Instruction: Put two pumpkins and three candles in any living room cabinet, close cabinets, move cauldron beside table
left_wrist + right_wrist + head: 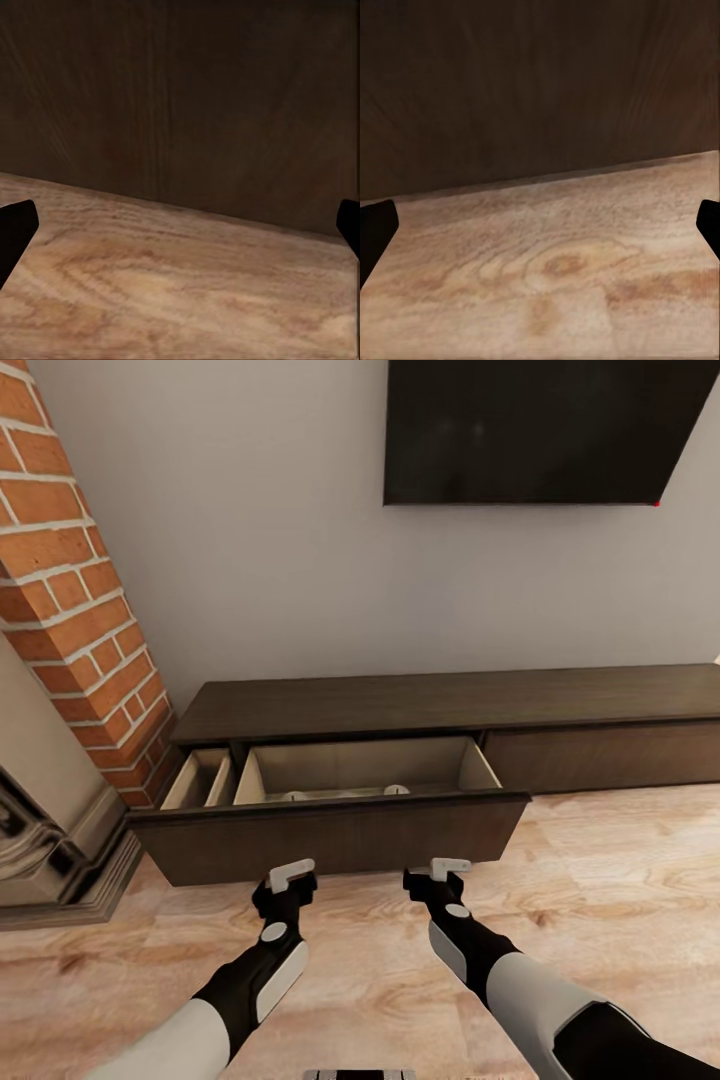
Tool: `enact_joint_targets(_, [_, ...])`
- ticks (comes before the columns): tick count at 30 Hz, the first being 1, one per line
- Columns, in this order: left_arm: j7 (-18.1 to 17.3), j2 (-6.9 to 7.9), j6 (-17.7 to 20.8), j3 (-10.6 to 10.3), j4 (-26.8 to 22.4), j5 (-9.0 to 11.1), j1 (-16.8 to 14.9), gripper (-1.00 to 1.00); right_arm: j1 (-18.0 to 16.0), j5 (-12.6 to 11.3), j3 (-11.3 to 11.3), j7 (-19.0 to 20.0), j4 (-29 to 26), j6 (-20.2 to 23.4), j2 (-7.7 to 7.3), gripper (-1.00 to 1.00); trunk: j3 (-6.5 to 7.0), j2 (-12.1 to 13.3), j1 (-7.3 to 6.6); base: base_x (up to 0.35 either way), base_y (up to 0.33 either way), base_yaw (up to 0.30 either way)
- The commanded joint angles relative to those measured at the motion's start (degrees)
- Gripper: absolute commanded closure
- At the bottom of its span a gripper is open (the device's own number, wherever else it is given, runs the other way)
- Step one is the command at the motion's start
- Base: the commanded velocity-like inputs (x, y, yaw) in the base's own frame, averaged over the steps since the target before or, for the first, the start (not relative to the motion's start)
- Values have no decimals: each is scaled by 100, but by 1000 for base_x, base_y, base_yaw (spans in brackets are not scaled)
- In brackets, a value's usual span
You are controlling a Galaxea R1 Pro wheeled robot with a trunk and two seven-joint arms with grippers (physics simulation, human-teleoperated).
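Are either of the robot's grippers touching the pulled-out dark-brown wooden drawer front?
Cannot tell. Head view: left gripper and right gripper sit right at the drawer front; no gap or contact shows plainly.

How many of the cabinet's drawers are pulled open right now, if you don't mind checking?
1: a single drawer at the cabinet's left end, with a narrow compartment by the brick column and a wide compartment beside it. The front to its right sits shut.

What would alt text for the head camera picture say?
A long dark-brown cabinet has its wide drawer pulled open, with the left gripper and right gripper empty, low before its front. Brick column left, dark screen above.
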Motion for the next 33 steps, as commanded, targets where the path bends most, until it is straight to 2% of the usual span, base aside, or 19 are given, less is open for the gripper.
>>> enact_joint_targets(1, [35,-12,-40,-47,2,58,-7,-100,-5,-51,49,-30,-1,-12,-4,-100,-5,-2,-2,0,0,0])
enact_joint_targets(6, [34,-80,-45,-51,3,-91,-7,-100,-5,-62,32,-34,-9,0,-18,-100,-5,-2,-2,0,0,0])
enact_joint_targets(12, [40,-96,-33,-44,18,-258,-7,-100,-5,-56,47,-33,-15,-9,5,-100,-5,-2,-2,109,0,0])
enact_joint_targets(24, [82,-96,-17,-35,29,-278,-7,-100,-5,-65,-11,-34,-17,-10,-10,-100,-5,-2,-2,196,0,0])
enact_joint_targets(30, [85,-100,-50,-42,29,-272,-7,-100,-5,-65,-6,-34,-17,-10,-17,-100,-5,-2,-2,50,0,0])
enact_joint_targets(33, [85,-100,-51,-43,29,-270,-7,-100,-5,-65,-7,-34,-16,-10,-18,-100,-72,-6,6,4,0,0])
